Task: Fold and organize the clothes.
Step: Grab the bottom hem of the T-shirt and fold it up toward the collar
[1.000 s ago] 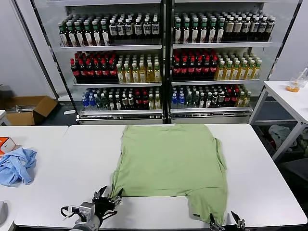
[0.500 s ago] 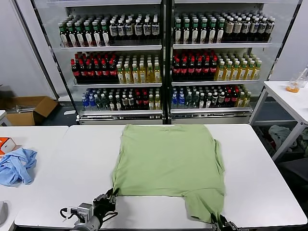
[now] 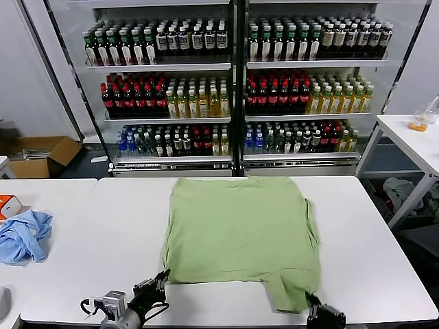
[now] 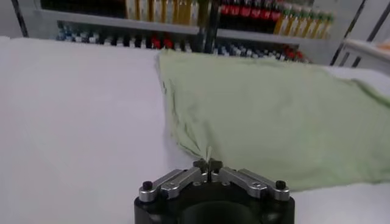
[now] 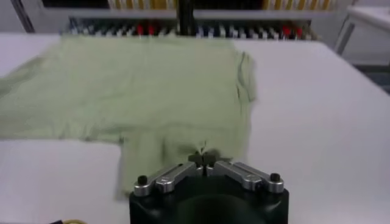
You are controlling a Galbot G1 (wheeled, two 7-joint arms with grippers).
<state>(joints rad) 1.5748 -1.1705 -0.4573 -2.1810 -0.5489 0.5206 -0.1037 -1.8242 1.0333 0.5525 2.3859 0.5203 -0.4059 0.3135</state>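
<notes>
Both grippers pinched closed on the near hem of the green shirt (image 3: 241, 232), which lies flat mid-frame on the white table (image 3: 103, 233). Left gripper (image 3: 162, 280) has the lower-left corner, right gripper (image 3: 310, 302) the lower-right flap. The shirt's whole body lies up-frame of both, toward the drinks fridge (image 3: 233, 82), so I'd expect the fold to carry the hem straight up-frame, both arms equally placed.

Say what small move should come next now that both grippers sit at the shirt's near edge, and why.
Probably lift both corners a little and carry them toward the far edge. The left gripper is shut on the near left corner of the green shirt, the right gripper on the near right flap, and the shirt lies flat on the table.
</notes>
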